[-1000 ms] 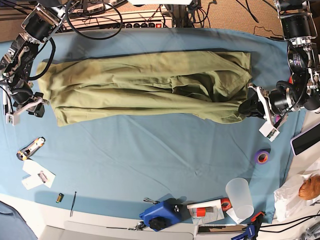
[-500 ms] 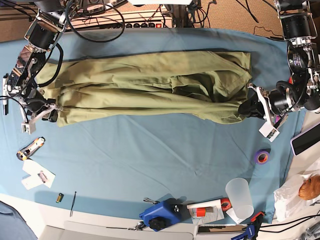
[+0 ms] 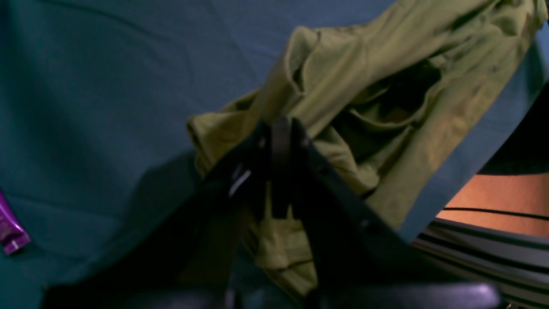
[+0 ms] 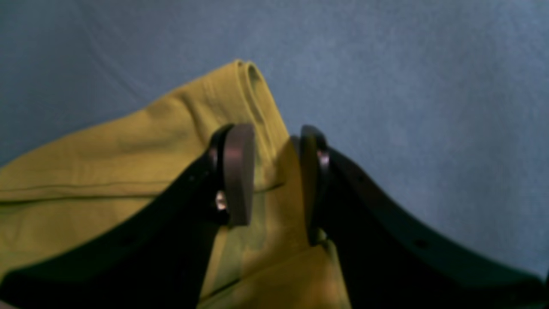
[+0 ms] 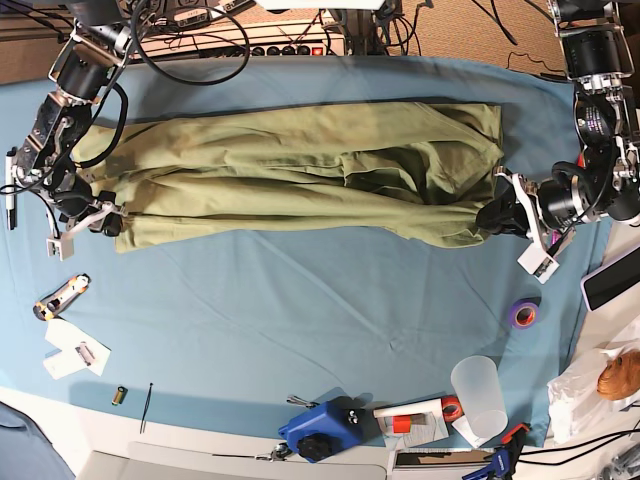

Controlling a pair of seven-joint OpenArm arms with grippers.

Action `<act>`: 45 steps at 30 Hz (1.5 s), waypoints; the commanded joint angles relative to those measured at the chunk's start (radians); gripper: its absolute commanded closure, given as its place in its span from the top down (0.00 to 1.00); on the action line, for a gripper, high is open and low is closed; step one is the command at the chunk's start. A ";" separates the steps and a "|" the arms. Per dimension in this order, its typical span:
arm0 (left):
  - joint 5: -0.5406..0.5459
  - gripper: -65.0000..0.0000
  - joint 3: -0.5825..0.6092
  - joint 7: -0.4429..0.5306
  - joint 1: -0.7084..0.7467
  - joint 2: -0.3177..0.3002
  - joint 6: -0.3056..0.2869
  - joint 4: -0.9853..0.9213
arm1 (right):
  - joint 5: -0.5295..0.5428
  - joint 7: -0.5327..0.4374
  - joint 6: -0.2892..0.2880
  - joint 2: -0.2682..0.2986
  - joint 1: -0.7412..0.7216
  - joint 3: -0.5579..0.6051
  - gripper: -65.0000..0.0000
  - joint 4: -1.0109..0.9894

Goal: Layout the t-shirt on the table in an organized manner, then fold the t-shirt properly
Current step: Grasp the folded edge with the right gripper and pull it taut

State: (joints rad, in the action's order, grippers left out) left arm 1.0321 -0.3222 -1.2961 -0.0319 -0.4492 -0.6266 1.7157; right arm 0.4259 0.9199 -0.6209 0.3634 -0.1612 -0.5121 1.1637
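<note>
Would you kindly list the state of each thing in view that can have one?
t-shirt: stretched out lengthwise on the table, wrinkled, not folded.
left gripper: shut on the t-shirt's end.
right gripper: open, jaws astride the shirt's corner.
plastic cup: lying on its side.

A purple tape roll (image 5: pixel 522 314) lies at the right of the frame, with a clear plastic cup (image 5: pixel 480 397) tipped below it. Along the bottom edge sit a blue tool (image 5: pixel 318 430) and a red-and-white label sheet (image 5: pixel 412 422). At lower left lie a yellow utility knife (image 5: pixel 61 296), white paper scraps (image 5: pixel 74 350) and a black cable tie (image 5: pixel 147 406).
</note>
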 commanded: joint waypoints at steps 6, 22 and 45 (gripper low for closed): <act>0.016 0.00 -0.008 0.033 -0.018 -0.011 -0.003 0.016 | 0.021 0.076 -0.010 0.014 -0.016 0.000 0.08 0.002; 0.016 0.00 -0.008 0.029 -0.018 -0.011 -0.003 0.016 | -0.012 0.143 -0.005 0.014 -0.027 0.000 0.00 0.252; 0.017 0.00 -0.008 0.022 -0.015 -0.011 -0.003 0.016 | -0.045 0.161 0.008 0.007 -0.019 0.008 0.34 0.253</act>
State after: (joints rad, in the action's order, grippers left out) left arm 1.0302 -0.3222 -1.2896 -0.0311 -0.4438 -0.6262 1.7157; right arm 0.3668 1.0996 -0.6102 0.3538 -0.1623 -0.5030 1.4021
